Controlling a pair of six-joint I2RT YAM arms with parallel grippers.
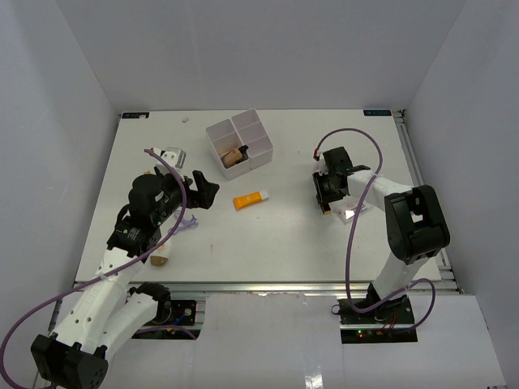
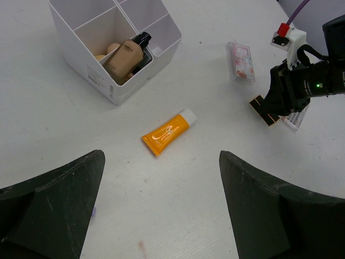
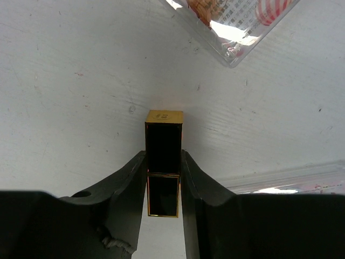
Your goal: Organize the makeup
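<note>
A black-gold lipstick (image 3: 163,141) lies on the white table with my right gripper (image 3: 164,159) shut on it, both fingers pressed against its sides. Clear pinkish packets (image 3: 237,21) (image 3: 291,178) lie just beyond and to the right of it. In the top view the right gripper (image 1: 326,204) is at the table's right-centre. An orange tube (image 2: 168,131) with a white cap lies mid-table, ahead of my left gripper (image 2: 161,162), which is wide open and holds nothing. The tube (image 1: 250,198) is to the right of the left gripper (image 1: 204,188).
The white four-compartment box (image 2: 116,81) stands at the back centre, with a skin-tone dark-capped bottle (image 2: 125,54) and a beige sponge (image 2: 112,48) in one compartment. Another packet (image 2: 240,60) lies near the right arm. A beige sponge (image 1: 158,261) and a purple loop (image 1: 188,223) lie by the left arm.
</note>
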